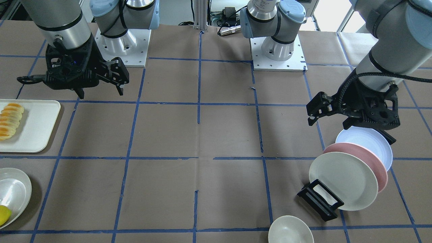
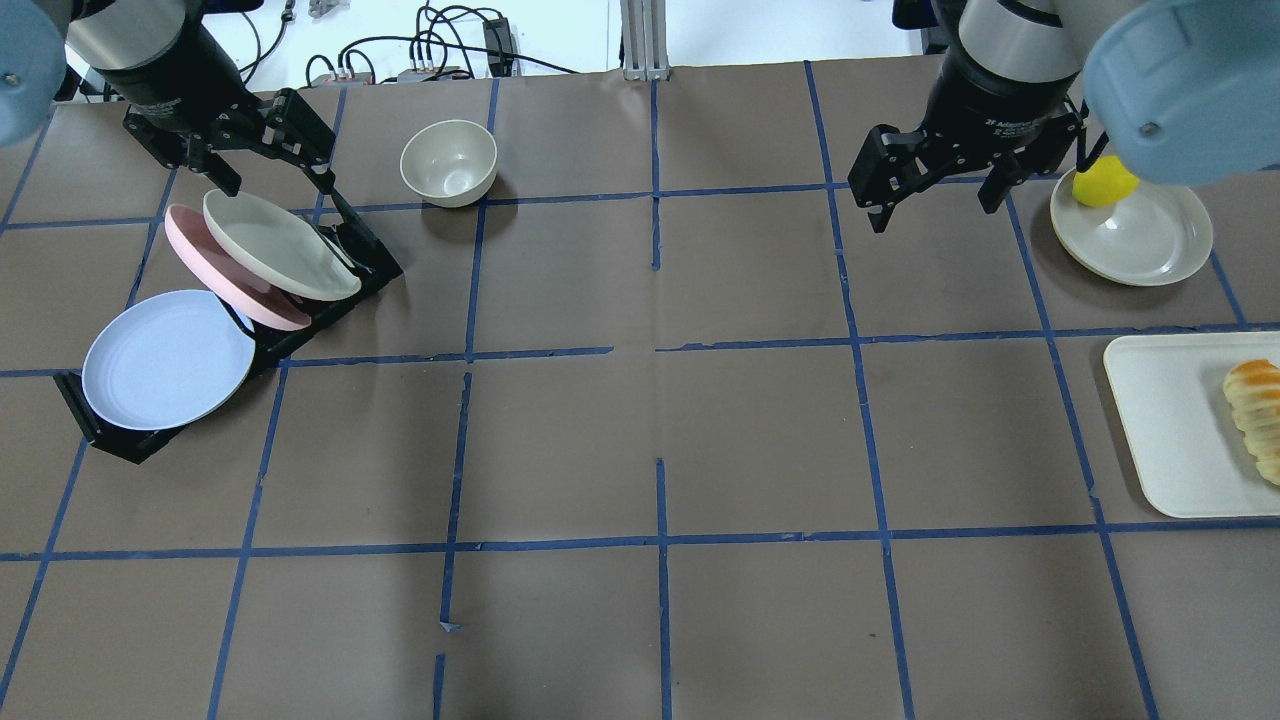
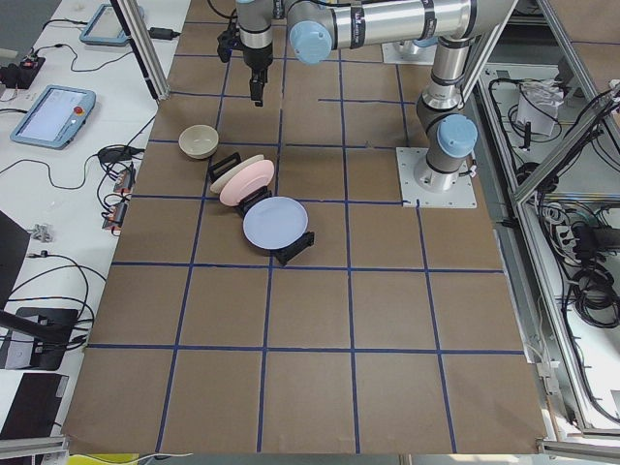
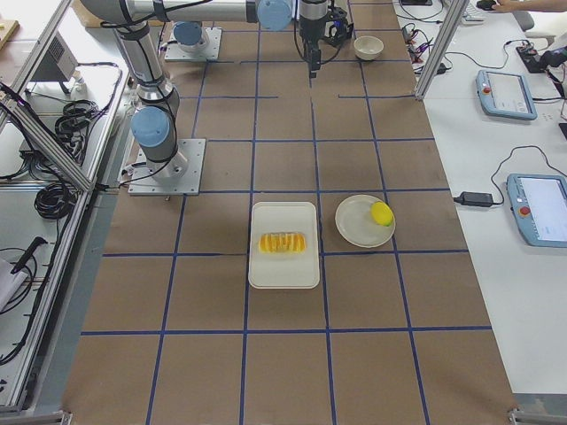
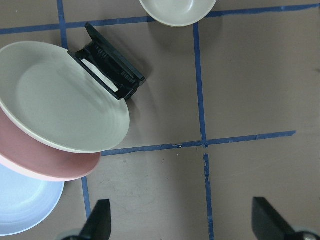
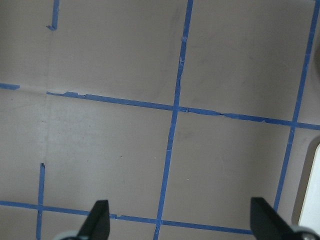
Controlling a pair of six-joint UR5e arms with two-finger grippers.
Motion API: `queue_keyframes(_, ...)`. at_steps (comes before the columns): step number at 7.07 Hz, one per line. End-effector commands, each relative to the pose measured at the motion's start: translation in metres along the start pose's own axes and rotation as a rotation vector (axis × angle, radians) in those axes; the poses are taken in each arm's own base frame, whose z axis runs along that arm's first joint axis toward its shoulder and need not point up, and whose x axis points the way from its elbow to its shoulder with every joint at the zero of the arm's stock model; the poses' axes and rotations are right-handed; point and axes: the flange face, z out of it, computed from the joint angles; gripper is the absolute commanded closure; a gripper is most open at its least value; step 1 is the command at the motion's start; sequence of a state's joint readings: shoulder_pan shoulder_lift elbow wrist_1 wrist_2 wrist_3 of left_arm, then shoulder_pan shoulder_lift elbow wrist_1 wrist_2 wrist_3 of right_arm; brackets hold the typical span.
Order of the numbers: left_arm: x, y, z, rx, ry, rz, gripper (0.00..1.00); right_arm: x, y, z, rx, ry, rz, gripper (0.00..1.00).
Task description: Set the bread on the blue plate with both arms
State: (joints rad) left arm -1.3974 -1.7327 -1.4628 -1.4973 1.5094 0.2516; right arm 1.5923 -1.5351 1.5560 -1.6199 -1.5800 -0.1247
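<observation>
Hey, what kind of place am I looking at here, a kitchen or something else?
Most likely a robotics lab, not a kitchen: the left arm and right arm are bolted to a table gridded with blue tape, and a teach pendant lies on a side bench.

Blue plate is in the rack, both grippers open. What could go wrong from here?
1. The blue plate stands in the rack close against the pink plate; pulling it out may drag the pink and cream plate along.
2. The left gripper hangs beside the rack, so it can reach the blue plate without crossing the other two.
3. The bread is a long loaf on the tray; an off-centre grasp by the right gripper may tip it.
</observation>
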Motion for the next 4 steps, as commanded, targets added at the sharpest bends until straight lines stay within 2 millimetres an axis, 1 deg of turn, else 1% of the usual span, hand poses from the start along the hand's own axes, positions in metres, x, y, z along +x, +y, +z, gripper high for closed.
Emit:
queue_keyframes(1, -0.0004, -0.0010, 0.0048, -0.008, 0.004, -0.001, 0.00, 0.0000, 0.0001, -0.0005, 0.001, 0.000, -0.003, 0.00)
queue_keyframes(4, 0.0005, -0.0006, 0.0063, -0.011, 0.004, -0.004, 0.00, -0.0003, 0.0021, 0.0025, -0.005, -0.001, -0.004, 0.00)
